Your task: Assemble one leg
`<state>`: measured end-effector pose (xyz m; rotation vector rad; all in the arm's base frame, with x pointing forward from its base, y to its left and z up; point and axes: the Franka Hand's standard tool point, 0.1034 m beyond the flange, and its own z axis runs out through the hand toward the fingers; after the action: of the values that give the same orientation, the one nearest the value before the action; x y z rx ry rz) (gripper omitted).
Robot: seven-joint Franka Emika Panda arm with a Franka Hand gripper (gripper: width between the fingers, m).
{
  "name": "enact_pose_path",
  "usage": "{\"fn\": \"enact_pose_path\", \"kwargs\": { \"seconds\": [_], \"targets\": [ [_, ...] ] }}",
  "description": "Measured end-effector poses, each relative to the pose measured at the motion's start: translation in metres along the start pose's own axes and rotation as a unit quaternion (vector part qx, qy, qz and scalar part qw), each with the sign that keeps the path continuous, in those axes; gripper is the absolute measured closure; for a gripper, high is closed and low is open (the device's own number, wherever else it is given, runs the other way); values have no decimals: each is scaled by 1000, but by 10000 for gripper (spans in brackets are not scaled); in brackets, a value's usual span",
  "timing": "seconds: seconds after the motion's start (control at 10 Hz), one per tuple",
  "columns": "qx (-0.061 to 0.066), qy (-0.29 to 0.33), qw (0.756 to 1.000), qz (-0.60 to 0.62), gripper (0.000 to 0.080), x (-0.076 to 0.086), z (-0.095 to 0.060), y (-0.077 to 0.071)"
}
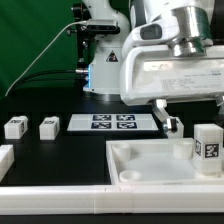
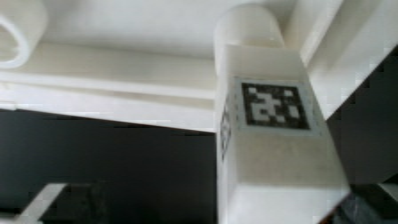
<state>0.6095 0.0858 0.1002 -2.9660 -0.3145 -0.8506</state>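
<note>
The leg (image 1: 207,148), a chunky white block with a black-and-white tag, stands upright at the right end of the large white tray-like piece (image 1: 150,168). My gripper (image 1: 166,118) hangs above it, one finger to the exterior view's left of it and the other to its right. In the wrist view the leg (image 2: 276,120) runs lengthwise between my fingers, its far end at a rounded recess of the tray (image 2: 107,80). My gripper (image 2: 214,208) is open wide. The leg is nearer one finger (image 2: 381,198) than the other (image 2: 45,205), and I cannot tell if it touches it.
Two more small white tagged blocks (image 1: 14,127) (image 1: 48,127) stand at the exterior view's left. The marker board (image 1: 112,122) lies behind the tray. Another white part (image 1: 5,157) sits at the far left edge. The robot base (image 1: 105,60) stands at the back.
</note>
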Motion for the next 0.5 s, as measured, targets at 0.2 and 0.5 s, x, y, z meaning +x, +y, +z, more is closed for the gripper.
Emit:
{"fn": "enact_pose_path", "kwargs": {
  "seconds": [0.2, 0.5],
  "targets": [
    [0, -8, 1000, 1, 150, 2, -8, 3],
    [18, -86, 996, 3, 150, -7, -9, -5]
  ]
}}
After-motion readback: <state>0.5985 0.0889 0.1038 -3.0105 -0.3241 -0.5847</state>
